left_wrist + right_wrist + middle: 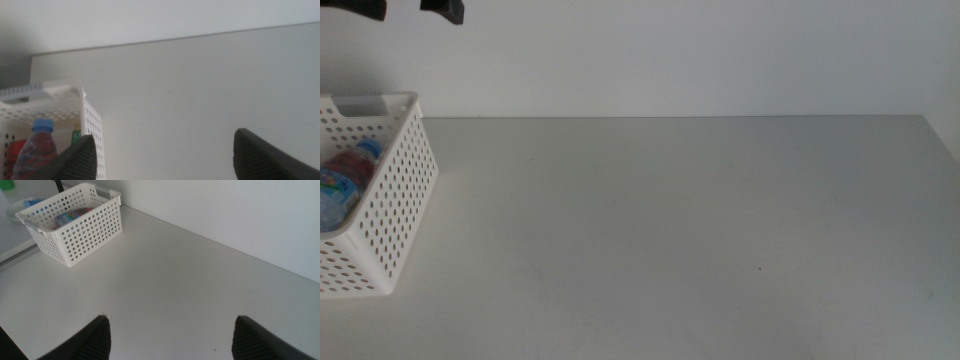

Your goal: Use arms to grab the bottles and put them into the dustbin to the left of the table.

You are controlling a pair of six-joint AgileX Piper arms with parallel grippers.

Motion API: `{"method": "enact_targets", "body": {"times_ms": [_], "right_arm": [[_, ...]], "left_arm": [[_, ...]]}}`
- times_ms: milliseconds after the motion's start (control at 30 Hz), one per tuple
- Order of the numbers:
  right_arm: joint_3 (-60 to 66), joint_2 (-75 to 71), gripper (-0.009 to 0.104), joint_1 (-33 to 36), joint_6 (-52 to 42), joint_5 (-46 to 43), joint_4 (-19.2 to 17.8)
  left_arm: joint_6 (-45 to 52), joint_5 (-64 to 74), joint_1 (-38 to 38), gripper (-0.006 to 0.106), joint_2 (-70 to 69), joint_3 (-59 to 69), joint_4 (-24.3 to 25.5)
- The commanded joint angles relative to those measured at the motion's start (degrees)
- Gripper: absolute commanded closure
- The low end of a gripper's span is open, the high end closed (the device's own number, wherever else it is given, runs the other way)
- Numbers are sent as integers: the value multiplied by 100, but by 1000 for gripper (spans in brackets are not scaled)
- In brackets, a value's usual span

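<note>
Both hands (162, 155) (170, 337) wide apart, empty

Your left tool (160, 160) hangs up high over the dustbin (390, 210), which sits at the left edge of the worktop (700, 230). The water bottle (37, 147) lies in that dustbin, right under the tool. Your right tool (170, 340) is well off to the other side, dustbin far ahead of it.
</note>
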Motion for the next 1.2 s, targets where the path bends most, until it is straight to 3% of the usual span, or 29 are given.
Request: {"method": "enact_targets", "body": {"times_ms": [0, 667, 1000, 1167], "right_arm": [[-179, 43, 33, 15, -71, -367, -138], [-179, 43, 33, 15, -71, -367, -137], [-174, 43, 33, 15, -71, -316, -119], [-174, -29, 33, 20, -71, -232, 92]], "left_arm": [[-89, -590, -164, 7, -367, -173, 139], [-89, -1018, -350, 7, -1125, -132, 15], [-89, -2021, -350, 7, -2123, 1297, -102], [-89, -2253, -350, 7, -2730, 2192, -117]]}}
